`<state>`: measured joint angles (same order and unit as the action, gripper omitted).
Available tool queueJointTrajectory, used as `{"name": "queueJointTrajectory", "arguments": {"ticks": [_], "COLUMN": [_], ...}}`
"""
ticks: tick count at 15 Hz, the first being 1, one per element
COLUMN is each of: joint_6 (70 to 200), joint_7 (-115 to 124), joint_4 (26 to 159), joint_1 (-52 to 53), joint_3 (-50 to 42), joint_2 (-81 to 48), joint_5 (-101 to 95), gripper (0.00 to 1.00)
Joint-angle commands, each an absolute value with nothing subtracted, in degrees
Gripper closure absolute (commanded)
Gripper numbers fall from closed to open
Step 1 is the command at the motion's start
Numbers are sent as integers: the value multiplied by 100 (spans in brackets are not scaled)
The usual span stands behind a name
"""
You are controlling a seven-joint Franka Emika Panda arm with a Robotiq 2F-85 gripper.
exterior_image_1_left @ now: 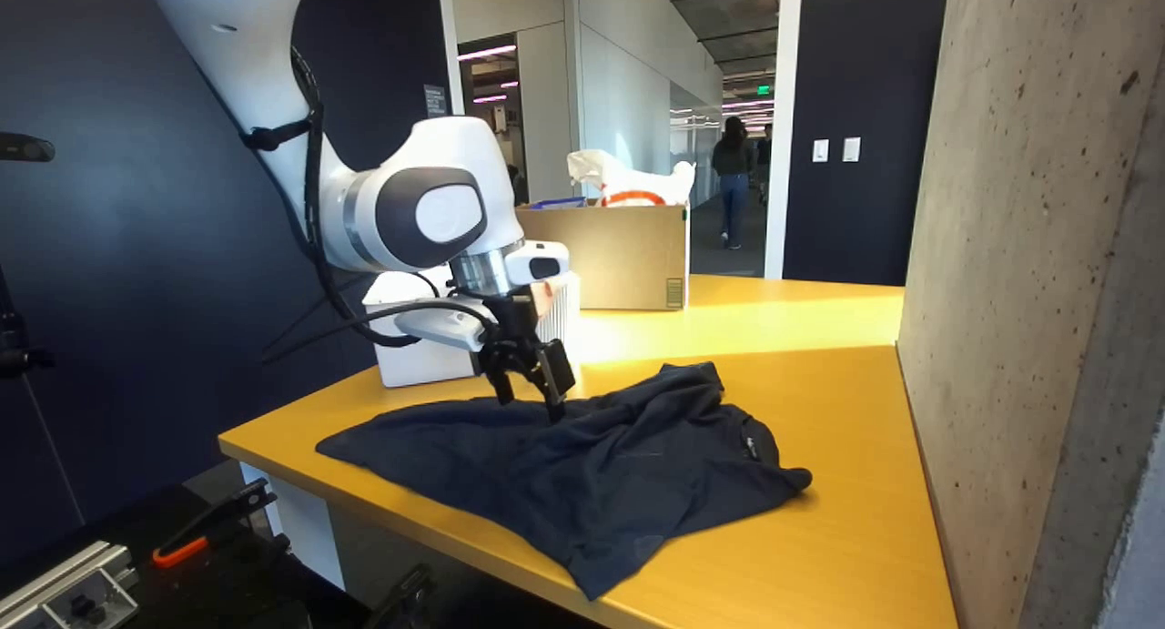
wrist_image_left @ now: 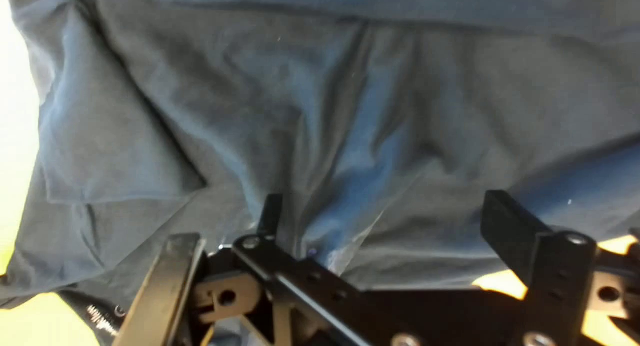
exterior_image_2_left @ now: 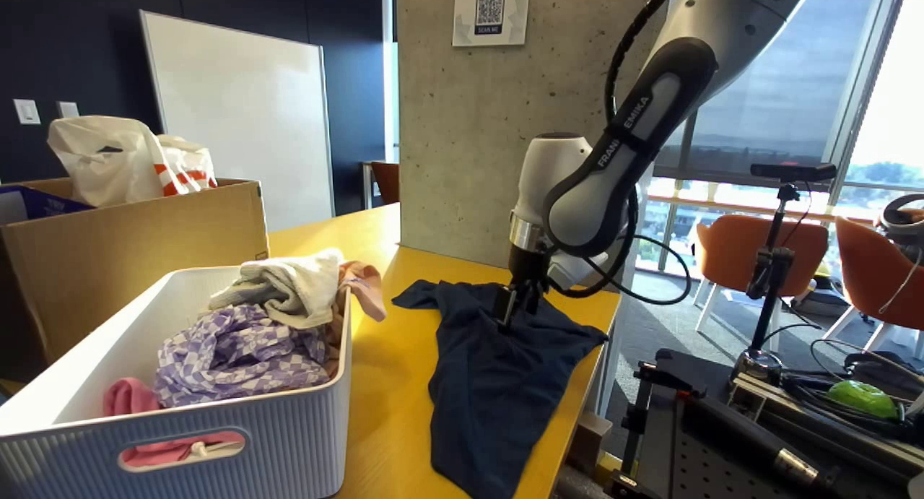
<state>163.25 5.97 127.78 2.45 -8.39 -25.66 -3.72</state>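
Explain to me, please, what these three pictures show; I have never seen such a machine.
This is a robot arm; its black gripper can pinch things. Two pictures are taken from outside the robot, the close-up from its wrist. On the yellow table lies a rumpled dark cloth; a cardboard box and a bin of cloths stand there too. The gripper is open over the dark cloth and holds nothing; whether it touches the dark cloth, I cannot tell.

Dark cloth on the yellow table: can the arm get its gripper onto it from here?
Probably yes: the gripper stands open right over the dark cloth, and nothing shows between them in the wrist view. I cannot tell whether they touch.
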Motion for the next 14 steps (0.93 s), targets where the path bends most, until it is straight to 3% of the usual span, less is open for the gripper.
{"name": "queueJointTrajectory", "arguments": {"ticks": [1,8,14], "joint_6": [16451,16308,16296], "joint_7": [147,-686,-1229], "joint_4": [12430,11258,11434], "joint_1": [-397,-1204,-1717], "joint_3": [-344,335,806], "joint_2": [-2492,-3088,-3076], "joint_5": [105,797,1082], "gripper": [0,0,0]}}
